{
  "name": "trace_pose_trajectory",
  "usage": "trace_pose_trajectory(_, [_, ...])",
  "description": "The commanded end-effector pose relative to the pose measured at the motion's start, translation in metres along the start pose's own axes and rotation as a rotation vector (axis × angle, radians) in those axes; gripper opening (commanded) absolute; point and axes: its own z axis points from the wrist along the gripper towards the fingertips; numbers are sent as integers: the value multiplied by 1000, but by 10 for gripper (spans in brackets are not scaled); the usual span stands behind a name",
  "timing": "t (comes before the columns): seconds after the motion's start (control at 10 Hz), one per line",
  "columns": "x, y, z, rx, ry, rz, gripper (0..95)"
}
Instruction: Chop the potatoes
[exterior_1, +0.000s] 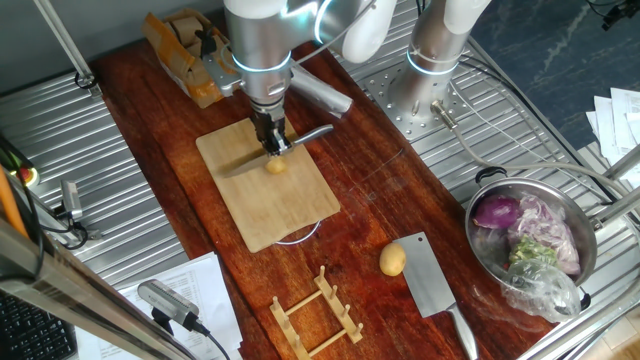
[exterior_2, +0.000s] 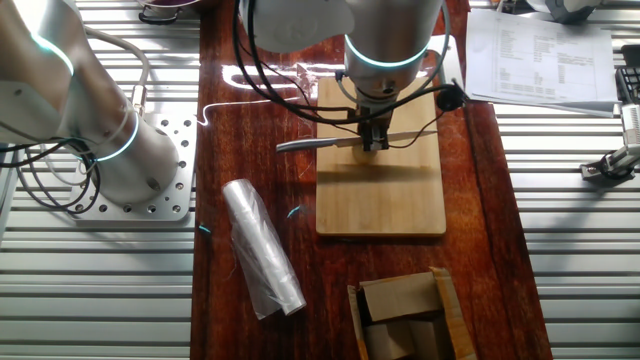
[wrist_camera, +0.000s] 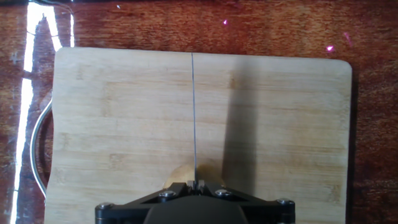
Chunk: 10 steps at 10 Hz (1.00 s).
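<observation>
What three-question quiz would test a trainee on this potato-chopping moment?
1. True or false: the gripper holds a knife over the potato on the cutting board.
2. Where is the second potato? A) in the metal bowl B) on the wooden table, beside the cleaver C) on the cutting board
3. In the hand view, the blade appears as a thin ____ line.

Key: 1 true; 2 B; 3 vertical

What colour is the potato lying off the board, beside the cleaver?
Yellow-tan potato, clearest in one fixed view.
</observation>
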Motion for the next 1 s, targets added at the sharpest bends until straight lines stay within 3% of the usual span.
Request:
trace_pose_trajectory(0.1, [1, -1, 13, 3, 2, 3, 0])
trace_pose_trajectory(0.4, [1, -1, 12, 5, 0, -3, 0])
trace_pose_trajectory(0.5, [1, -1, 11, 5, 0, -6, 190])
trace_pose_trajectory(0.8, [1, 0, 13, 7, -2, -6, 190])
trace_pose_trajectory(1.0, [0, 0, 7, -8, -4, -8, 190])
